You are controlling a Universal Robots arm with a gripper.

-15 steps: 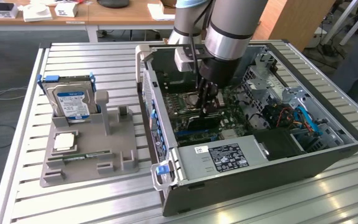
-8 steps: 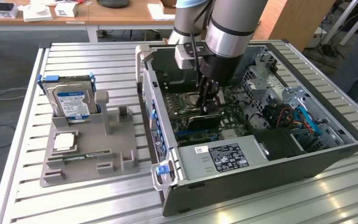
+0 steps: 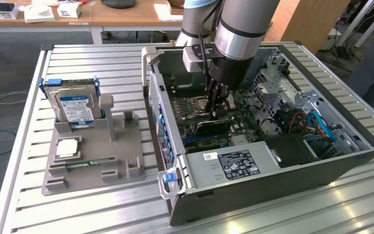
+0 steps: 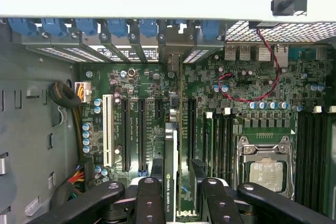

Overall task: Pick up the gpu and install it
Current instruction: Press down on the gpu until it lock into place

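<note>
gripper (image 4: 176, 195) is open around the gpu (image 4: 170, 182) inside the case (image 3: 252, 195) on a slatted table (image 3: 76, 214).

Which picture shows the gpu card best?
The wrist view: the gpu stands on edge, between the open gripper fingers above the green motherboard, with its printed edge in sight. In the exterior view the gpu is just a dark slab beneath the arm inside the computer case.
</note>
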